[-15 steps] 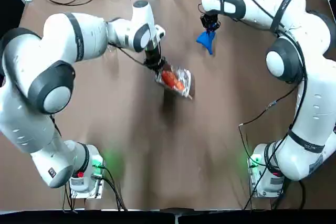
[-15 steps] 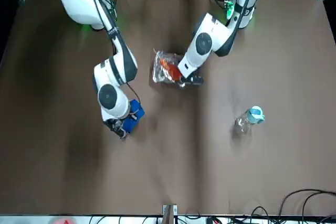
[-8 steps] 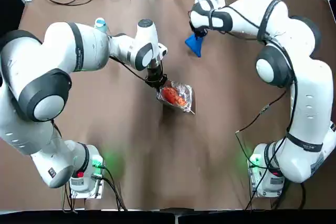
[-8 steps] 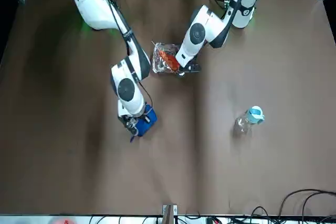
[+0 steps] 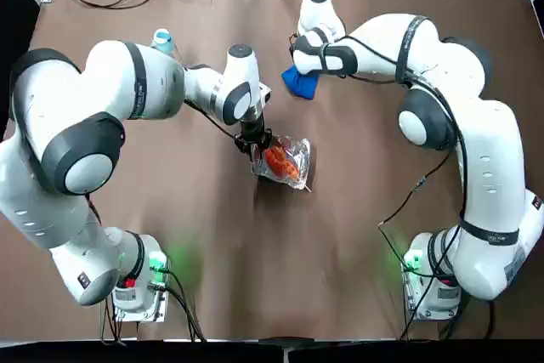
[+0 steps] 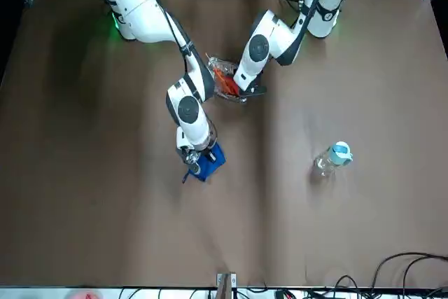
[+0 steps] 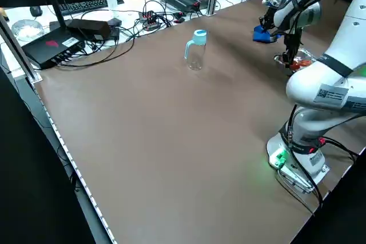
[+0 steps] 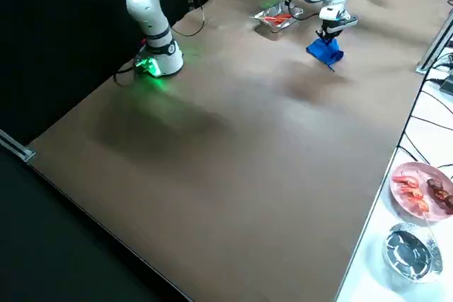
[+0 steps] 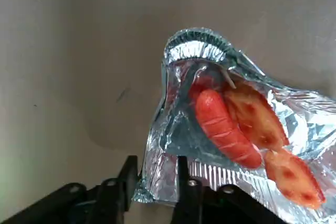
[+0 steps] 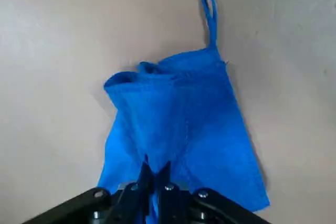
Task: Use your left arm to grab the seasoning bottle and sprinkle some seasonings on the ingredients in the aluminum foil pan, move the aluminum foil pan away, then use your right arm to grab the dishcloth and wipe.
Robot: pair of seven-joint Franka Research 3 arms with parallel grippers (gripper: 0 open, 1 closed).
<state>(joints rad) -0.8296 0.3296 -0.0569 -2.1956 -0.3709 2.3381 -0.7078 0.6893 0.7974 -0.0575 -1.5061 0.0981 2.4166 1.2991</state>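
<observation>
Crinkled silver foil is what the left gripper [image 5: 252, 138] has its fingers open around right now: it's placed around one corner rim of the aluminum foil pan [image 5: 293, 164], which sits around the middle of the brown table [image 5: 255, 261], a bit toward the far side. From the left wrist view you can see the two dark fingers [image 9: 188, 195] standing apart at the foil edge, with that corner bent up and the pan [image 9: 210, 129] looking pretty mangled. The ingredients [image 9: 236, 129], some orange-red pieces, are still sitting inside it, and you can spot them from overhead too [image 5: 280, 159]. Over on the right arm, the right gripper [image 5: 299, 64] is down low at the far-middle part of the table, just beyond and slightly right of the pan, with its jaws closed narrow on a fold of the dishcloth [image 5: 299, 82]. The right wrist view shows the bright blue cloth [image 10: 184, 129] bunched up at the fingertips and spread out on the table past them, with its little hanging loop lying flat on the surface. In the front view the cloth [image 6: 208, 161] is sticking out from under the gripper, well apart from the pan [image 6: 225, 82]. The seasoning bottle [image 6: 331, 160], clear with a light blue cap, is standing upright on its own off toward the far left of the table, well apart from both grippers. Same bottle shows up nicely in the left side view [image 7: 196, 50].
</observation>
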